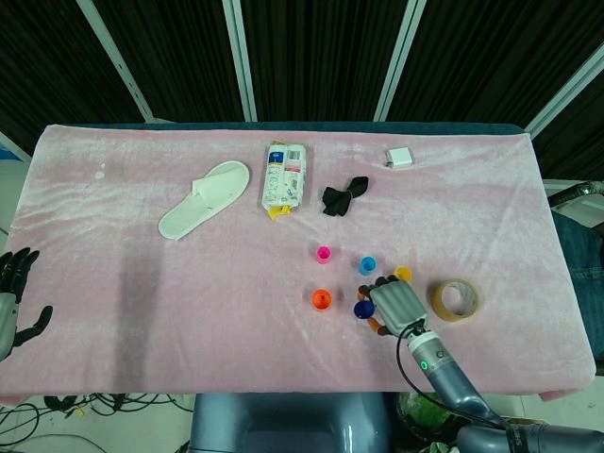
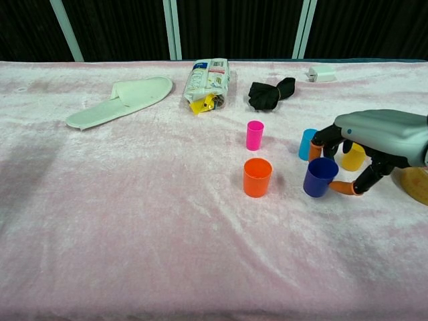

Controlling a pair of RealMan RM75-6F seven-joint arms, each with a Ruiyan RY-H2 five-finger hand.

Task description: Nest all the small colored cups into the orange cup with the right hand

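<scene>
Right hand (image 2: 364,150) grips dark blue cup (image 2: 319,176) beside orange cup (image 2: 257,176).

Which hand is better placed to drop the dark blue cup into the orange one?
The right hand: it already grips the dark blue cup beside the orange cup. The left hand is off the table's left edge.

Head cam is sitting way up high, looking nearly straight down on the whole pink table (image 1: 142,283), dark curtains along the far edge. Chest cam is sitting low and closer, looking across the cloth toward that edge. Both are catching the slipper (image 1: 204,198) (image 2: 119,100) and orange cup (image 1: 322,300) (image 2: 257,177).
</scene>
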